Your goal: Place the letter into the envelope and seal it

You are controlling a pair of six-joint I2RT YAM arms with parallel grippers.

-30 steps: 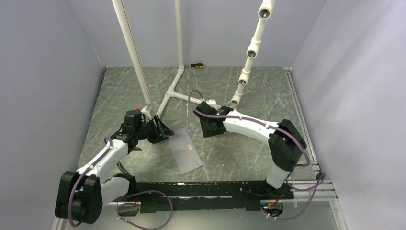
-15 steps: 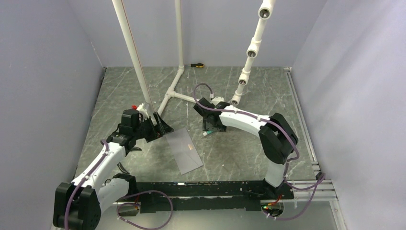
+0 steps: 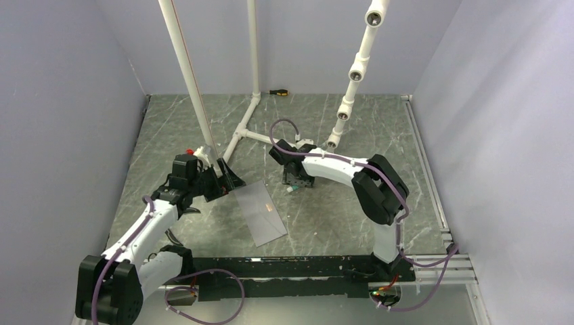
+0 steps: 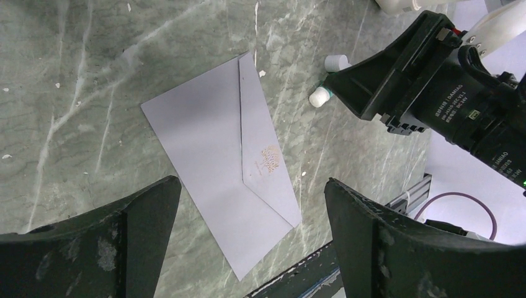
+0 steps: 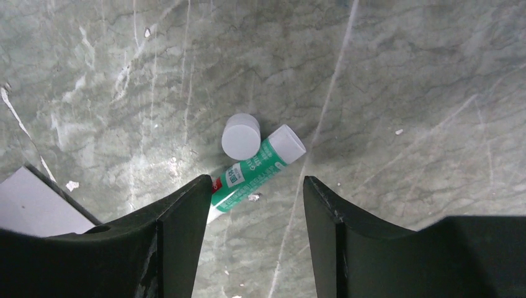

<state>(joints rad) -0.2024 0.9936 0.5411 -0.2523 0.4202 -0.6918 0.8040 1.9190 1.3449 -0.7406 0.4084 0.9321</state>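
Marbled green tabletop (image 3: 325,217): the grey envelope (image 4: 229,180) lies flat, flap folded down, no letter showing. Over it the left gripper (image 4: 251,205) hangs wide open. Near the envelope, the right gripper (image 5: 255,186) gapes above an uncapped glue stick (image 5: 254,171), best pinched squarely across its barrel.

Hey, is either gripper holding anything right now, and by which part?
Nothing is held. The left gripper stands open above the envelope; the right gripper stands open above the glue stick.
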